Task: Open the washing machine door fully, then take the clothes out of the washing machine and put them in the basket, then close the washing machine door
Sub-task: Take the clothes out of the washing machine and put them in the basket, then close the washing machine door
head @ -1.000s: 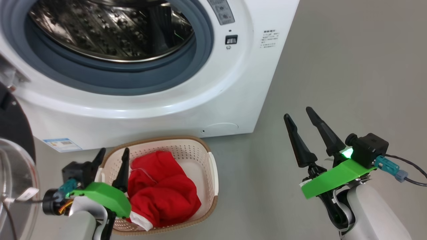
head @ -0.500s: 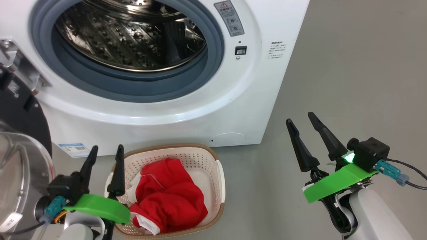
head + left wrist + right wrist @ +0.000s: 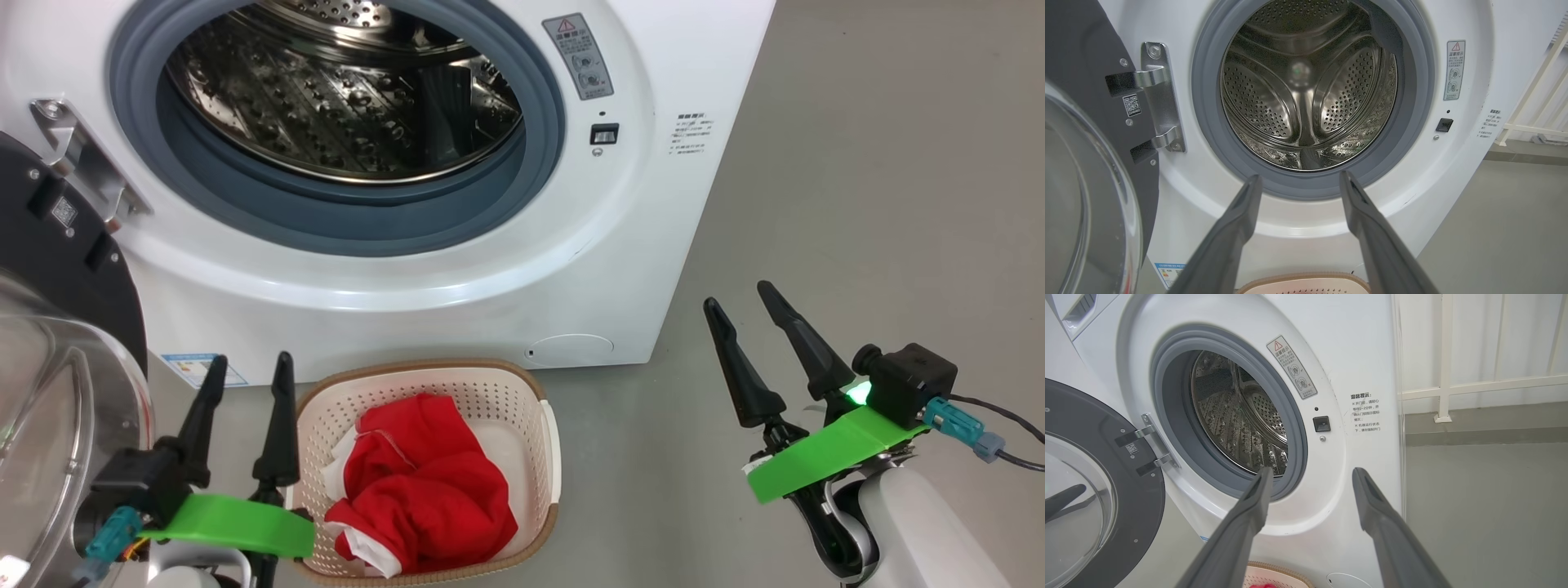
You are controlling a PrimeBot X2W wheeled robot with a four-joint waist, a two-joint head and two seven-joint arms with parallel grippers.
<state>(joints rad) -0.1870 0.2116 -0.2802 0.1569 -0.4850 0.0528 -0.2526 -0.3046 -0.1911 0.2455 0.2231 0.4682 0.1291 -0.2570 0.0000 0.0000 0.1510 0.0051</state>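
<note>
Red soft clothes with white trim point(image 3: 424, 482) lie bunched inside the small cream perforated plastic basket with a brown rim point(image 3: 498, 384). It stands on the grey floor point(image 3: 857, 204), just in front of the big white front-loading washing machine point(image 3: 457, 278). The round black-rimmed glass door point(image 3: 1139, 506) hangs wide open on the robot's left, exposing the steel perforated drum point(image 3: 1306, 102). The left gripper point(image 3: 251, 359) hovers just beside the basket's left edge, fingers apart, holding nothing. The right gripper point(image 3: 739, 295) hangs well apart over bare floor, fingers likewise spread.
</note>
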